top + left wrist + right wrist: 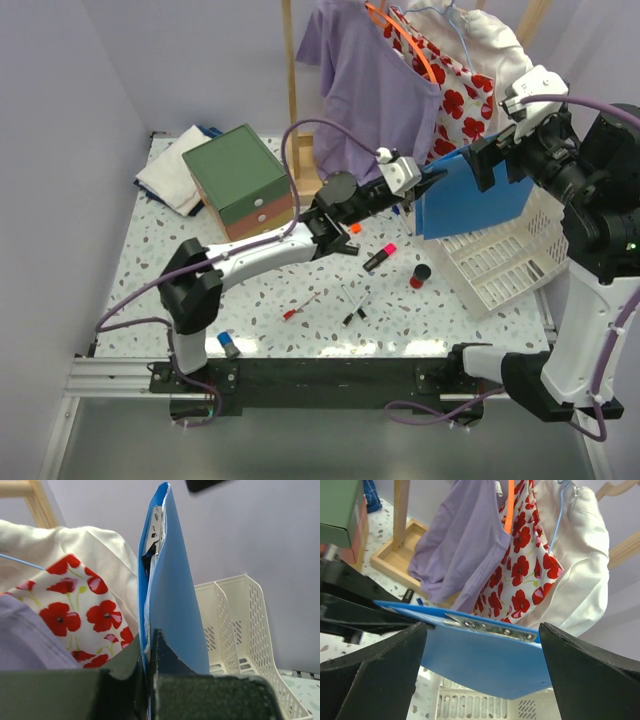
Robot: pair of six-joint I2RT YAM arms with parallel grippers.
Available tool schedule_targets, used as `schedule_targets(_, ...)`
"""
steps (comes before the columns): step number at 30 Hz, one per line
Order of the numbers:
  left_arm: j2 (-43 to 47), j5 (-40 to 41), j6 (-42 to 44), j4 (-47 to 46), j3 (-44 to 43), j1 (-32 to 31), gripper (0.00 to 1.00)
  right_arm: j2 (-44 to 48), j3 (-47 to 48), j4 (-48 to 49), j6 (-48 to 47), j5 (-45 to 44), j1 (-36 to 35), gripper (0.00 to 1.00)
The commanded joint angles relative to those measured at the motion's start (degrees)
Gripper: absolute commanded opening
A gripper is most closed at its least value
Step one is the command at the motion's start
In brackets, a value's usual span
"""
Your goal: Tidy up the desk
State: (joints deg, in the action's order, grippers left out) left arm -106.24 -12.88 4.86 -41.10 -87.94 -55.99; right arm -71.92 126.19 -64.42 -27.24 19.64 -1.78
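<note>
Left wrist view: left tool (150, 647) pinching shut on edge of blue folder (175, 590), folder sticking out ahead of it. Right tool (482, 627) gaping fully, jaws straddling folder's clip edge, gripping nothing. Risk: thin one-edge pinch slipping, folder dropping past file tray (500, 265) beneath onto counter (150, 260) below, scattering pens (350, 305); or swinging into hanging clothes (370, 90) beyond.

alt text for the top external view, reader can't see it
The left gripper pinches a blue folder in the air by a white file tray, the open right gripper straddling its opposite edge. Pens lie scattered on the speckled desk near a green drawer box.
</note>
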Motion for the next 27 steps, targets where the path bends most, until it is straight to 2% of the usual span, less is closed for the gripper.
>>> schedule_targets(1, 8.59, 5.15, 5.33, -11.81, 1.81, 1.14, 0.0, -1.03, 2.21, -0.88, 0.79, 12.52, 5.82, 0.99)
schedule_targets(6, 5.96, 4.45, 4.9, -11.11, -0.73, 1.67, 0.0, -0.77, 1.26, -0.7, 2.72, 16.92, 9.6, 0.99)
schedule_targets(15, -0.64, -1.7, -1.42, -11.19, -6.98, 2.02, 0.0, -1.47, 2.13, -0.79, 3.34, 17.01, 9.78, 0.99)
schedule_targets(18, 0.41, -2.85, -2.05, -12.15, -5.23, 1.85, 0.0, -1.82, 2.39, -0.97, 3.51, 17.98, 9.78, 0.99)
schedule_targets(27, 8.14, 1.2, 1.11, -11.55, -0.13, 1.85, 0.0, -1.47, 1.51, -0.79, 3.87, 19.47, 9.78, 0.99)
